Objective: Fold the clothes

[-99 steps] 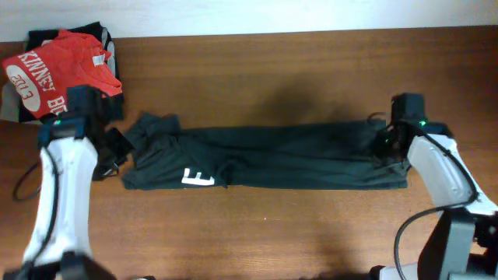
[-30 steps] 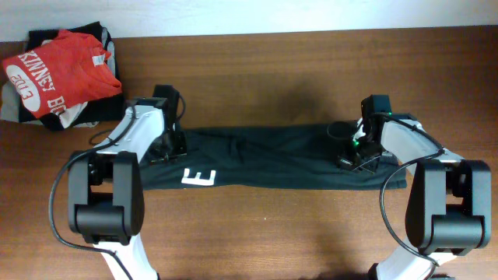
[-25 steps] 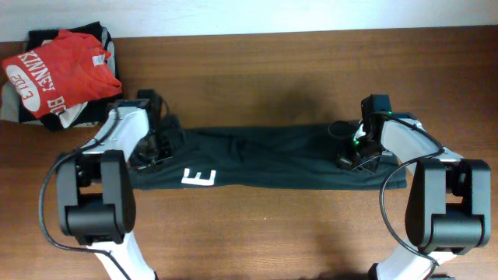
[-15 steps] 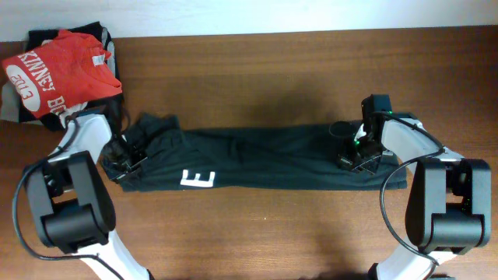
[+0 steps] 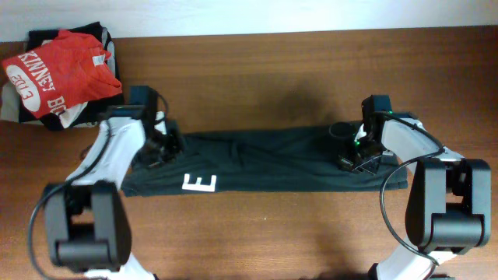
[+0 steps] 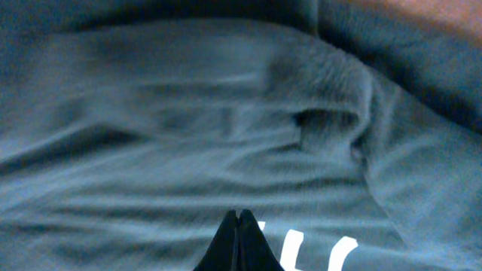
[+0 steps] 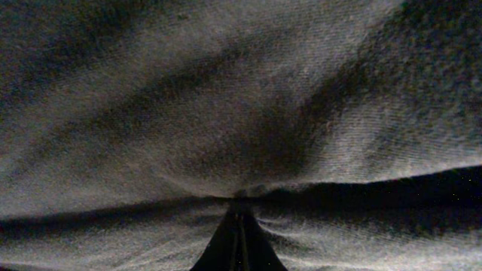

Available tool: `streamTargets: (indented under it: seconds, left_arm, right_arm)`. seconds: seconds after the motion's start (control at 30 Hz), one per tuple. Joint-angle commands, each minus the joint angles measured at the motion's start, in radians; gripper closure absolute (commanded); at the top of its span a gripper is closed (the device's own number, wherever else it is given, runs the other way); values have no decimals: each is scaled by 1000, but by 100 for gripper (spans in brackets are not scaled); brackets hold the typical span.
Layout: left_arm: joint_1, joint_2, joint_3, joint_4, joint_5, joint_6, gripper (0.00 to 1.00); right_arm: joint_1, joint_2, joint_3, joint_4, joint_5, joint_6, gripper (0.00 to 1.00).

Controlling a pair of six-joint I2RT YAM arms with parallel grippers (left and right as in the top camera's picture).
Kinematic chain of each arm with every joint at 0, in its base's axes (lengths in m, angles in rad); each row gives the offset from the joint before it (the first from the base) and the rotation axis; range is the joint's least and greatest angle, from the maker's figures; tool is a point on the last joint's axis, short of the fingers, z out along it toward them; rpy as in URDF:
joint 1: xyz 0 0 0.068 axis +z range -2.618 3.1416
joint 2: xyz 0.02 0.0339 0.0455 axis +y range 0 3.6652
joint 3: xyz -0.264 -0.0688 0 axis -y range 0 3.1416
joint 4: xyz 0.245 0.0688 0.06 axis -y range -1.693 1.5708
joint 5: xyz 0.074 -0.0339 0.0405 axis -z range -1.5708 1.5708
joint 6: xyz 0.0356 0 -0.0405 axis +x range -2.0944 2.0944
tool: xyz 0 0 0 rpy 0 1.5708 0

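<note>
The clothes (image 5: 272,159), a black T-shirt, lie in a long narrow band across the table, with a white letter E (image 5: 198,183) near the front left. My left gripper (image 5: 159,149) is shut at the band's left end. In the left wrist view its tips (image 6: 239,214) are pressed together over the dark fabric (image 6: 188,135), with nothing visible between them, beside white lettering (image 6: 343,252). My right gripper (image 5: 352,161) sits on the right end. In the right wrist view it (image 7: 239,203) is shut on the fabric (image 7: 226,90), and creases fan out from its tips.
A pile of other garments topped by a red T-shirt with white lettering (image 5: 62,70) lies at the back left corner. The wooden table (image 5: 257,233) ends at a pale wall along the back. Both arm bases stand at the front edge.
My left gripper moved right, onto the shirt's left end, and lowered. The left end is still bunched. The right arm has moved inward and down.
</note>
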Motion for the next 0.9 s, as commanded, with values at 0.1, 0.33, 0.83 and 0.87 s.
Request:
streamTargets:
  seconds: [0.1, 0.33, 0.83, 0.87]
  left_arm:
    - [-6, 200, -17, 62, 17, 21, 99]
    - [120, 218, -17, -57, -175, -30, 99]
    - [513, 213, 68, -180, -358, -94, 99]
    - [527, 210, 81, -193, -357, -94, 99]
  right_arm:
    - [-15, 56, -34, -27, 92, 1, 96]
    - [-15, 56, -34, -76, 92, 1, 96]
    - [-16, -151, 60, -257, 129, -68, 82]
    - [-16, -153, 69, -266, 129, -72, 71]
